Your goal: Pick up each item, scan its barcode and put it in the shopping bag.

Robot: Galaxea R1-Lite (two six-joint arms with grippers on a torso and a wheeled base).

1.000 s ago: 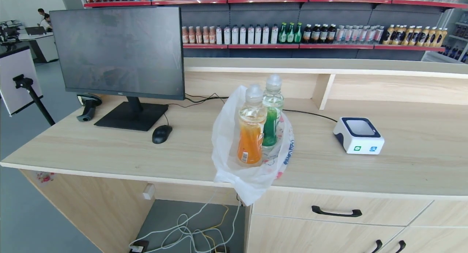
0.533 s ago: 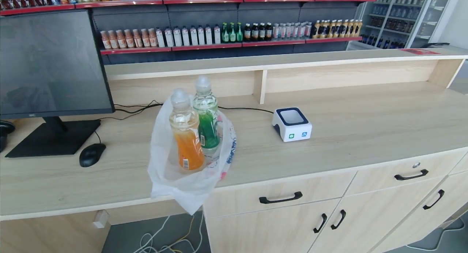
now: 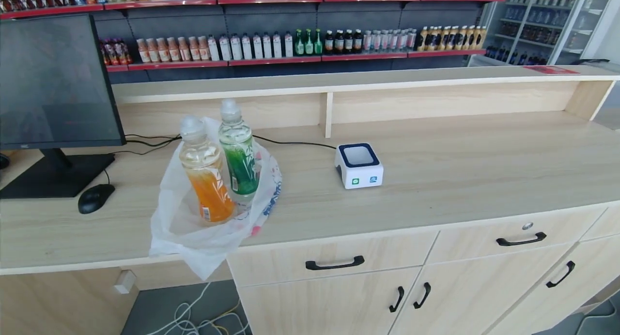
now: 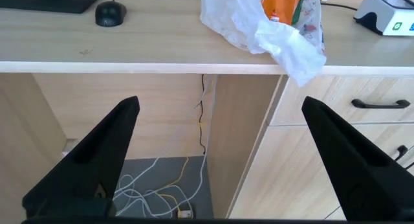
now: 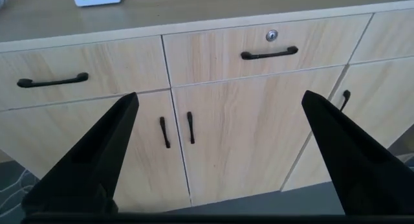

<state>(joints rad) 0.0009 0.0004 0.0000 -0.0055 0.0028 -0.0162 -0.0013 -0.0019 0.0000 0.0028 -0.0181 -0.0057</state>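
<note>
Along the desk [image 3: 436, 180], the whole head view is swinging toward the right end. That's the camera turning, not the goods. The shopping bag [image 3: 181, 236] is holding its spot at the front edge, left of the scanner [image 3: 359, 165], with the orange bottle [image 3: 208, 180] and green bottle [image 3: 238, 156] standing upright inside, so bagging looks done or nearly so. Left end effector [image 4: 218, 107] and right end effector [image 5: 220, 101] are hanging in front of the desk's front edge, fingers spread wide, gripping nothing. The bag is sitting ahead of the left one, well apart.
</note>
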